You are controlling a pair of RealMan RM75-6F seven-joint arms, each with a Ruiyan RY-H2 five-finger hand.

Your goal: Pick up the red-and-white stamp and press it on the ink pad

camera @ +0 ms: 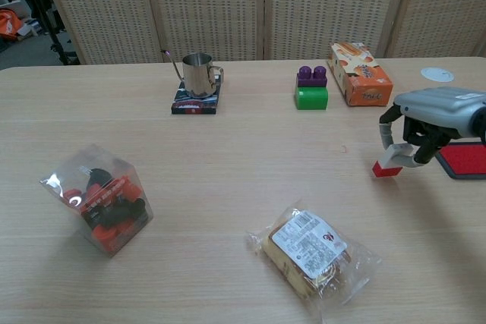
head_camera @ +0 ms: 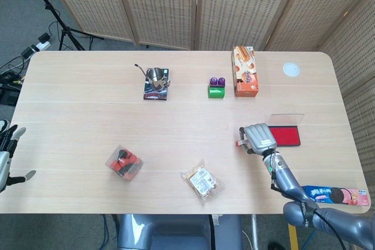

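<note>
Chest view: right hand [camera: 429, 123] grips stamp [camera: 391, 162] left of ink pad [camera: 463, 159].

The head view looks steeply down from high above the near edge of the table [head_camera: 88, 121], taking in the whole top, the woven screens [head_camera: 158, 4] behind it and some floor at the left. The chest view sits low and close at the near edge, looking down at a slant across the table [camera: 228, 157] toward the same screens [camera: 205, 5]. Both share the metal cup [head_camera: 154, 75] [camera: 197, 72], the orange box [head_camera: 244, 71] [camera: 360, 73] and the right hand [head_camera: 258, 137] [camera: 433, 111].
</note>
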